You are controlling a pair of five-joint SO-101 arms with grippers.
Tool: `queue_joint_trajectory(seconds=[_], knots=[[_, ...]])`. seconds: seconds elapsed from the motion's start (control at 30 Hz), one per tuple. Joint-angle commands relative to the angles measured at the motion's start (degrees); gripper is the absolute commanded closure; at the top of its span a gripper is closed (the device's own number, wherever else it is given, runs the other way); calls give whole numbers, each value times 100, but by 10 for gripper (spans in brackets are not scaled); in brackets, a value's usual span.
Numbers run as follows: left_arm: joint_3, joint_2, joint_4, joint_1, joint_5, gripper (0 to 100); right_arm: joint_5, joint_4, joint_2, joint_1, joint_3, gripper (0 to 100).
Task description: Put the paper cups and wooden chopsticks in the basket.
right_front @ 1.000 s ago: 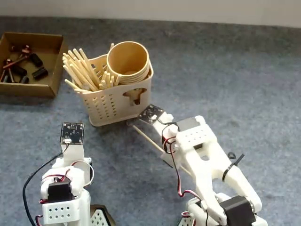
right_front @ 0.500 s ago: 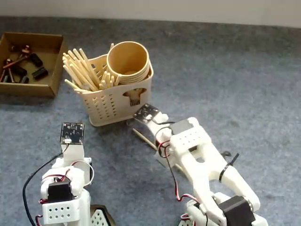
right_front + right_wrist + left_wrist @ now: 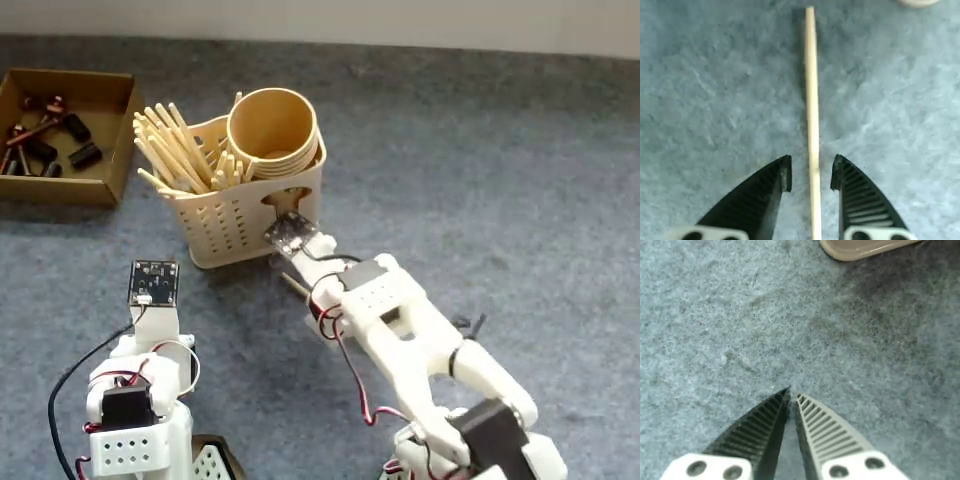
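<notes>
A cream slotted basket (image 3: pixel 245 215) stands on the grey carpet, holding a bundle of wooden chopsticks (image 3: pixel 175 150) and a stack of paper cups (image 3: pixel 273 130). One loose wooden chopstick (image 3: pixel 812 120) lies flat on the carpet just in front of the basket, its end showing under the right arm (image 3: pixel 294 284). My right gripper (image 3: pixel 811 174) is open and straddles this chopstick, one finger on either side. My left gripper (image 3: pixel 790 396) is shut with nothing in it, close over bare carpet near the basket's base (image 3: pixel 860 247). The left arm (image 3: pixel 140 380) stays at the near left.
A brown cardboard box (image 3: pixel 100 100) with dark small parts sits at the far left. Grey carpet stretches free to the right of the basket. A pale wall edge runs along the back.
My right arm has swung left and toward the basket, covering more of the loose chopstick. The left arm has not moved.
</notes>
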Motion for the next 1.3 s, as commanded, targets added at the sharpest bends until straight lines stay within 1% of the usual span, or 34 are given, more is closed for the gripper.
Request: queue_joint_trajectory(seconds=[0.0,0.1,0.13,0.27,0.43,0.5,0.7,0.93,1.07,1.13,1.27], knots=[[110,-22,18,84,-18,993,-35,-127,567,-66,-110,857],[110,-22,18,84,-18,993,-53,-303,910,-66,-242,861],[110,-22,18,84,-18,993,-53,-312,971,-66,-277,877],[110,-22,18,84,-18,993,-26,-330,1015,-66,-286,998],[110,-22,18,84,-18,993,-44,-277,998,-66,-286,994],[110,-22,18,84,-18,993,-44,-92,875,-66,-286,994],[110,-22,18,84,-18,993,-79,382,-295,-66,-242,994],[110,-22,18,84,-18,993,-1064,1262,-1648,-66,-295,994],[110,-22,18,84,-18,993,-1240,1279,-2554,-180,-497,994],[110,-22,18,84,-18,993,-1257,1270,-3011,-365,-514,994],[110,-22,18,84,-18,993,-1266,901,-3829,-813,-699,994]])
